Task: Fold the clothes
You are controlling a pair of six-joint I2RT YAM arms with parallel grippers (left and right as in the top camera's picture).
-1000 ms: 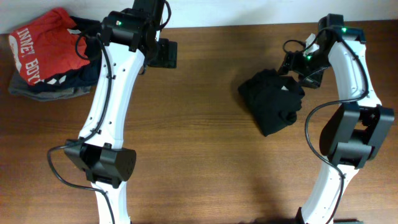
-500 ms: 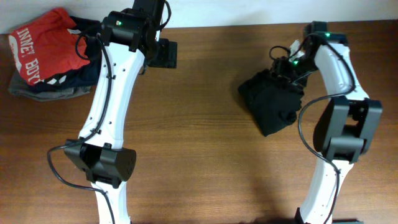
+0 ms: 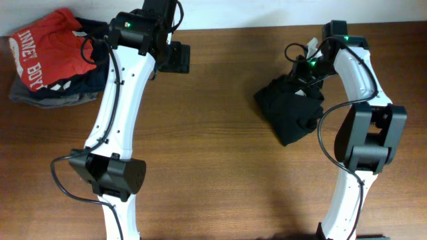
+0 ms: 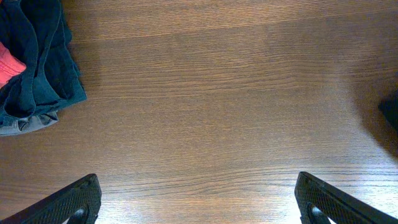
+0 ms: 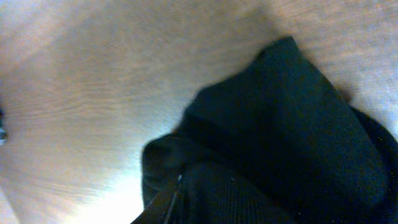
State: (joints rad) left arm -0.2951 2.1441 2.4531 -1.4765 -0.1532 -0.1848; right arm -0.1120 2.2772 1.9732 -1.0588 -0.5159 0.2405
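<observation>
The clothes are a crumpled black heap on the right half of the wooden table. In the right wrist view the black fabric fills the lower right. My right gripper is at the heap's far upper edge. Its jaws are pressed together with a fold of the black cloth between them, though the fingers are dark and hard to separate from the fabric. Far off to the left my left gripper hovers over bare wood, wide open, with nothing between its fingers.
A pile with a red shirt on a navy garment lies at the table's far left corner. The navy cloth shows at the upper left of the left wrist view. A wall runs along the table's back edge.
My right gripper has moved left and down onto the heap's upper edge and closed from wide open onto the fabric. The left arm has stayed still.
</observation>
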